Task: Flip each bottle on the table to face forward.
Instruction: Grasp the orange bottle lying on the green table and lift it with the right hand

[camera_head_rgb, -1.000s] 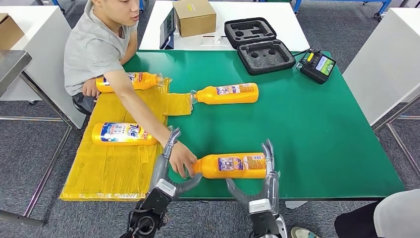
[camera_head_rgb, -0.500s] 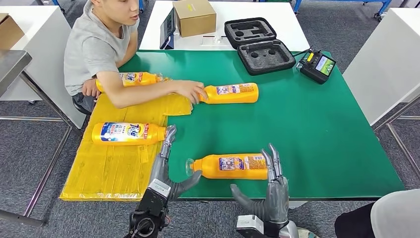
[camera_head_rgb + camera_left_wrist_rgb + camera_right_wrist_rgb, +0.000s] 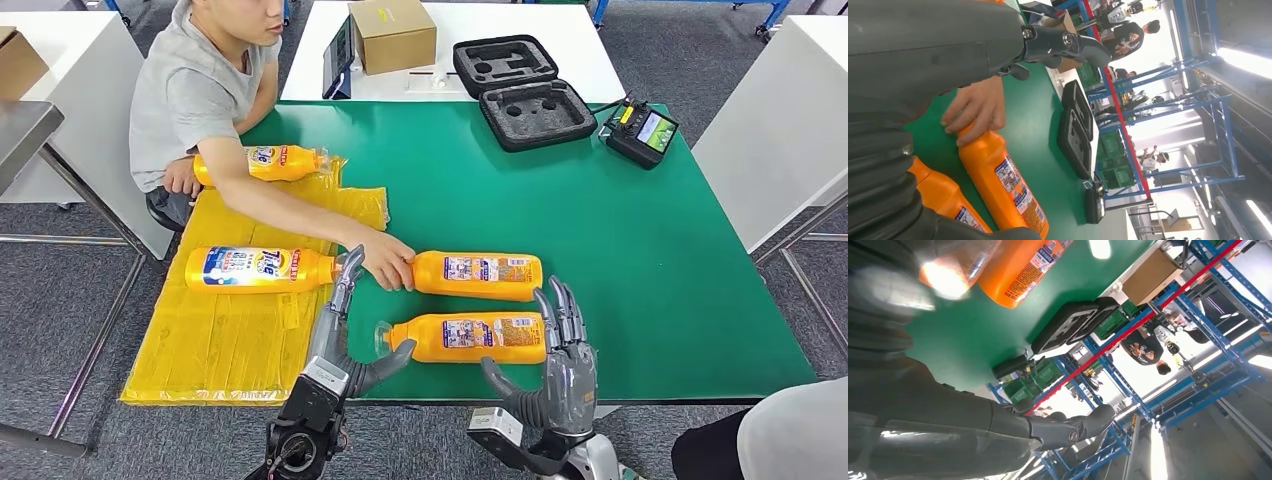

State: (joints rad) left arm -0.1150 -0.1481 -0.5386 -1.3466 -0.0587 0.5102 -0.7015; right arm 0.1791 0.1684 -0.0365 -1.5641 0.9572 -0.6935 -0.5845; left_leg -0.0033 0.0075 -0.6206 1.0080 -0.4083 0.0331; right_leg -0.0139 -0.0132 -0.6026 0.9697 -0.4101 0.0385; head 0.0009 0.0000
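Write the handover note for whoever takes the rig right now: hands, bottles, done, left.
Left hand: open, at the cap end of the near bottle, holding nothing.
Right hand: open, at that bottle's base end, holding nothing.
Near bottle lies back label up on the green table. A person's hand holds the second bottle just behind it, also back label up.
Done: two bottles on the yellow sheet show front labels.
Left: flip the near two.

"Tide" on blue label of bottle [image 3: 258,269] on yellow sheet [image 3: 225,335]; other labels unreadable.
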